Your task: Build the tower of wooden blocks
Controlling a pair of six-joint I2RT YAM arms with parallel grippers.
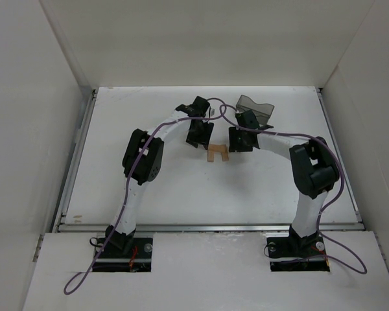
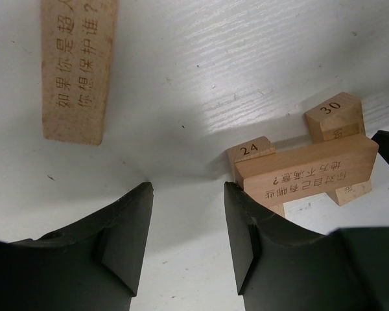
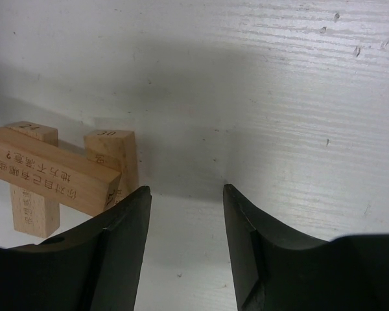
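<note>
So far your tower [image 1: 218, 153] is just two wood blocks [image 2: 249, 154] with a third laid across, standing on the surface [image 2: 214, 78] between the arms; one loose block [image 2: 78, 65] lies nearby, and your left gripper [image 2: 188, 220] and right gripper [image 3: 187, 223] are both spread, empty

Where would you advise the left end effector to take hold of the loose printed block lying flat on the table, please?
Probably across its two long edges, coming straight down from above. The loose block lies flat, printed face up, with bare table beside both long edges, so the open left end effector can straddle its width. It lies well apart from the tower.
</note>
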